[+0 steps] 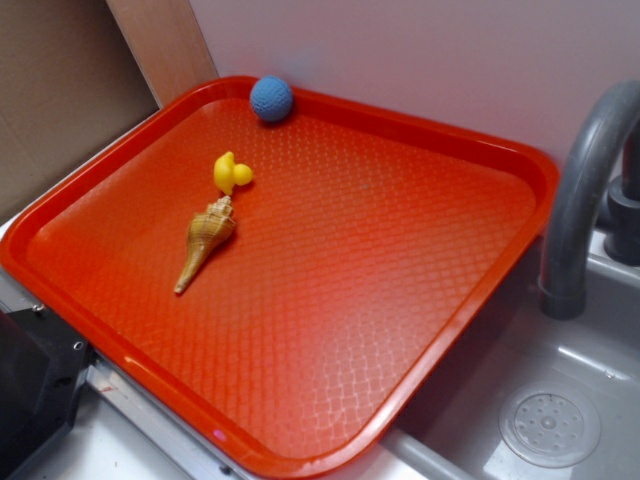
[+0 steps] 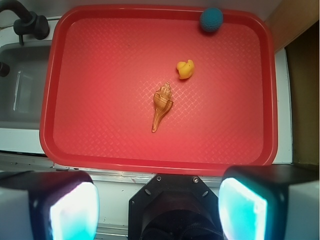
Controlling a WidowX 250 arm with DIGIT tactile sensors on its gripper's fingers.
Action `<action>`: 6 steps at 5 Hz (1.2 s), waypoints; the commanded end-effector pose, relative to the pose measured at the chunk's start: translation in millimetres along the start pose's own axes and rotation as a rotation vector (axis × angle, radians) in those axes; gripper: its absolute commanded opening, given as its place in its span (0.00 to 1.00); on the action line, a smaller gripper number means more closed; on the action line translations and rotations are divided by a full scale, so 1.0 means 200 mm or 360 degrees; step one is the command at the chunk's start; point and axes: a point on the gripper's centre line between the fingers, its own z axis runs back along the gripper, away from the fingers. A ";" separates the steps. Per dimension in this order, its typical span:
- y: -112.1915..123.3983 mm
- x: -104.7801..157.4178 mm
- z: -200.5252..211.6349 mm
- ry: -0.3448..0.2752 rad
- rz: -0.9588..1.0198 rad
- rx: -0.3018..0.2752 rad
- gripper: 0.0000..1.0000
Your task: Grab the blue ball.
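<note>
The blue ball (image 2: 211, 19) sits against the far rim of the red tray (image 2: 100, 150), beyond the yellow duck (image 2: 185, 69) and seashell (image 2: 162, 106). The claw (image 2: 159, 207) hangs wide open and empty, short of the tray's near rim. Best approach: travel high over duck and shell, then descend straddling the ball, minding the rim.

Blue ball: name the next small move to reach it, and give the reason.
Probably move the open gripper forward and to the right in the wrist view, toward the blue ball. The ball rests against the far rim of the red tray, well away from the fingers; the yellow duck and the seashell lie nearer.
</note>
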 end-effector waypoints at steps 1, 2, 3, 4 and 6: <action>0.00 0.00 0.00 0.0000 0.0000 0.0000 1.00; 0.17 0.20 -0.15 -0.0378 0.0206 -0.0010 1.00; 0.34 0.36 -0.33 -0.0452 0.0286 -0.0054 1.00; 0.43 0.44 -0.47 -0.0438 0.0195 -0.0149 1.00; 0.43 0.44 -0.47 -0.0438 0.0195 -0.0149 1.00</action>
